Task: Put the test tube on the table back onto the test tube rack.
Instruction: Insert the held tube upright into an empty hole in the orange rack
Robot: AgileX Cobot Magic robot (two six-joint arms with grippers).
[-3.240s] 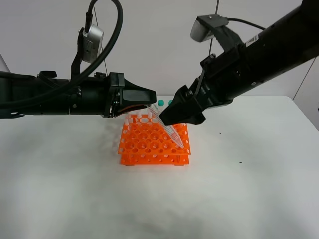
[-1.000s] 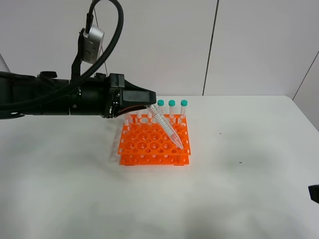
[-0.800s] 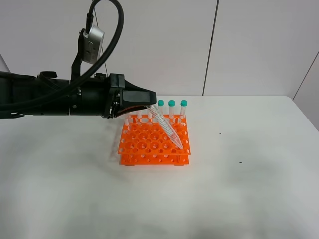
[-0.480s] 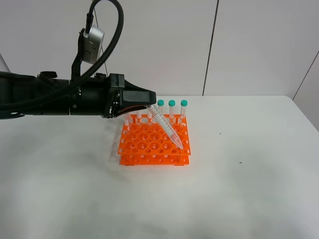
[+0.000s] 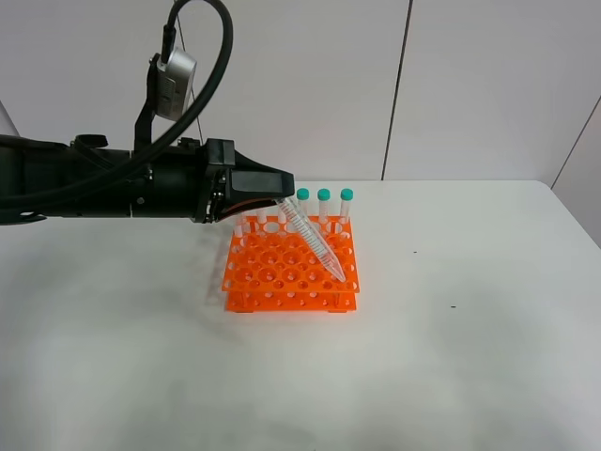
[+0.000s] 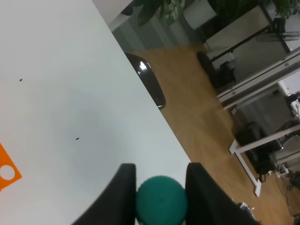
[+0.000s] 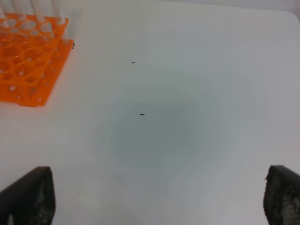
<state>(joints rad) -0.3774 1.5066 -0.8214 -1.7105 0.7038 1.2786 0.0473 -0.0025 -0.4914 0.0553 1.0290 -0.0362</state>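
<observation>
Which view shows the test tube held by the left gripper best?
Exterior high: the whole test tube shows, tilted, cap end in the left gripper, tip in the air, in front of the test tube rack in the picture. Left wrist shows only its teal cap between the fingers. Right wrist shows a rack corner, not this tube.

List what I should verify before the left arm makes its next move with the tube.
1. Grip: the left end effector pinches the tube at its teal cap. Ok.
2. Tip placement: the tip is in the air, only overlapping the front right of the rack in the view. Not ok yet; it is not in any hole.
3. Tube upright: it leans steeply. Not ok.
4. Clearance from the back-row tubes: they look close to the grip. Cannot tell.
5. Right end effector: open over bare table, away from the rack. Ok.
</observation>
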